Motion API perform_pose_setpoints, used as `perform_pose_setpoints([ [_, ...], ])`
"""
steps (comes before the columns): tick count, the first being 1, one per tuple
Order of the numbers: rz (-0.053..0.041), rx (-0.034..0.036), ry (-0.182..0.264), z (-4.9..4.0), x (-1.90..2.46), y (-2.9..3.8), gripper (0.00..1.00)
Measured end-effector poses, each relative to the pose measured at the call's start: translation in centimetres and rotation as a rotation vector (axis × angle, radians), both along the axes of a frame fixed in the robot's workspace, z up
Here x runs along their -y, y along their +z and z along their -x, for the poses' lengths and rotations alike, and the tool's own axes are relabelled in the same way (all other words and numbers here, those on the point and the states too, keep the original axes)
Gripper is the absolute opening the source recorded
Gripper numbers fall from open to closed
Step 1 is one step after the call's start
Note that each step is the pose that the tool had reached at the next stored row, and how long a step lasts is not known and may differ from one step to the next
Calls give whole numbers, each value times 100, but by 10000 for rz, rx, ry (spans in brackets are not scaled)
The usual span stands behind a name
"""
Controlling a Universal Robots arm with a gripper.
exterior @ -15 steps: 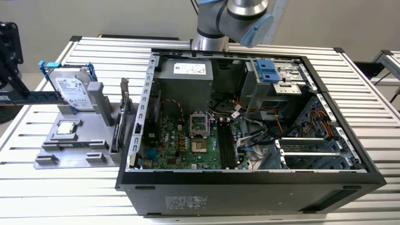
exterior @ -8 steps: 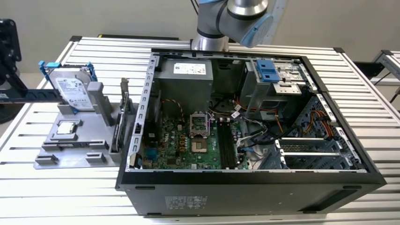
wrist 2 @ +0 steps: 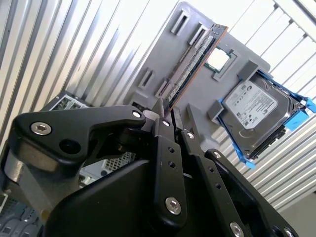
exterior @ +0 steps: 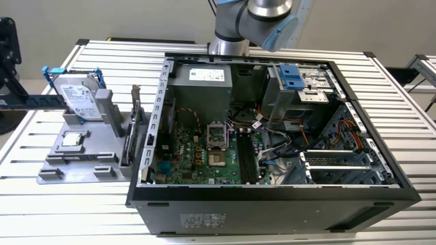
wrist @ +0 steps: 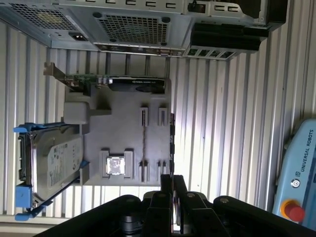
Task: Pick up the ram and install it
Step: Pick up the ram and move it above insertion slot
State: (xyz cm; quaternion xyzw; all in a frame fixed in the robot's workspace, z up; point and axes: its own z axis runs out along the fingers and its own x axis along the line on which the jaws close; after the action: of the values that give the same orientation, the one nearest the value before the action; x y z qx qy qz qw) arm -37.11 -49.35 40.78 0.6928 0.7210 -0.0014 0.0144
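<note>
Above the holder (wrist: 123, 128), clear of it, hangs the gripper (wrist: 173, 178). Its jaws are drawn almost together, with barely a slit between them, and hold the ram. The ram (wrist 2: 196, 60) is held on edge, clear of the holder and the chip (wrist 2: 217, 61) seated there. The drive (wrist 2: 259, 111) leans on the holder past the chip from the ram. The card (wrist: 123, 83) stands along the holder's edge nearest the case (exterior: 272, 204). The holder lies on the slatted surface (exterior: 68, 219).

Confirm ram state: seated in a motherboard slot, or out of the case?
Out. The ram is held in the gripper above the grey holder, outside the case; the long black motherboard slots look empty.
</note>
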Motion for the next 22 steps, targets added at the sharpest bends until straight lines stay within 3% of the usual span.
perform_pose_setpoints([
  [22,0,0,-1,0,0,125,0],
])
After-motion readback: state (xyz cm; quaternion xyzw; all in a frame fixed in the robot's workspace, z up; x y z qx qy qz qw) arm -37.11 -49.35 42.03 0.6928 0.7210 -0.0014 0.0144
